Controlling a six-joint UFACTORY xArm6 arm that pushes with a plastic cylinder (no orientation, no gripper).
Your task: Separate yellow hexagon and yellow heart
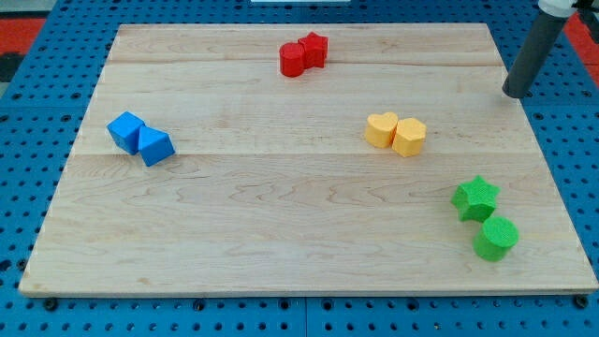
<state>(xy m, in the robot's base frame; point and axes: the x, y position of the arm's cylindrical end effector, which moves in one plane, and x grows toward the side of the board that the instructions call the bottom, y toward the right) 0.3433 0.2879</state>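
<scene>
The yellow heart [380, 129] and the yellow hexagon [409, 137] lie side by side and touching, right of the board's middle, the heart on the left. My tip [514, 95] is at the board's right edge near the view's top, well up and to the right of the yellow hexagon and apart from every block.
Two red blocks [302, 54] touch at the top centre. A blue cube [125, 130] and a blue wedge-like block [155, 147] touch at the left. A green star [475, 197] and a green round block [495, 238] sit at the lower right. The wooden board [281, 215] lies on blue pegboard.
</scene>
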